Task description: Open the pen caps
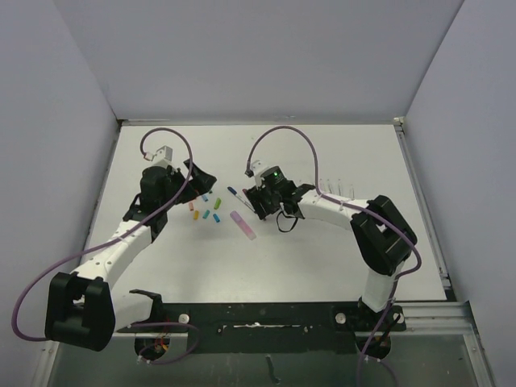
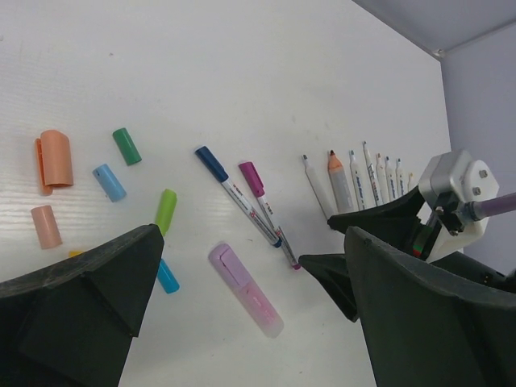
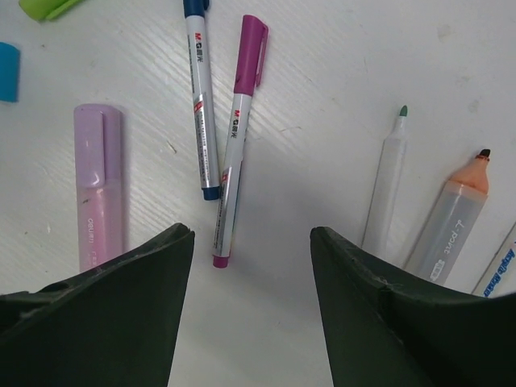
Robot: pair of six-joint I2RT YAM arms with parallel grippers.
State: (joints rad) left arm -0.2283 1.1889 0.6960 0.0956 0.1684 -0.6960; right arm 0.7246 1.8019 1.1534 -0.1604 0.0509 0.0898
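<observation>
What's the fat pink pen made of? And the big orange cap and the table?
The highlighter looks like frosted matte plastic, with a moulded clip and printed letters. The orange cap seems plastic too: smooth, thin-walled, softly shiny. The table is a hard white board, maybe plastic, with fine ribbed lines.

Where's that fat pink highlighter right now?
Left wrist view, lower centre: the pink highlighter lies just below the magenta-capped pen, right of a teal cap.

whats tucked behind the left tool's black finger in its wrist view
A short teal plastic cap and an orange-yellow sliver poke out past the black finger; the rest of both is covered.
</observation>
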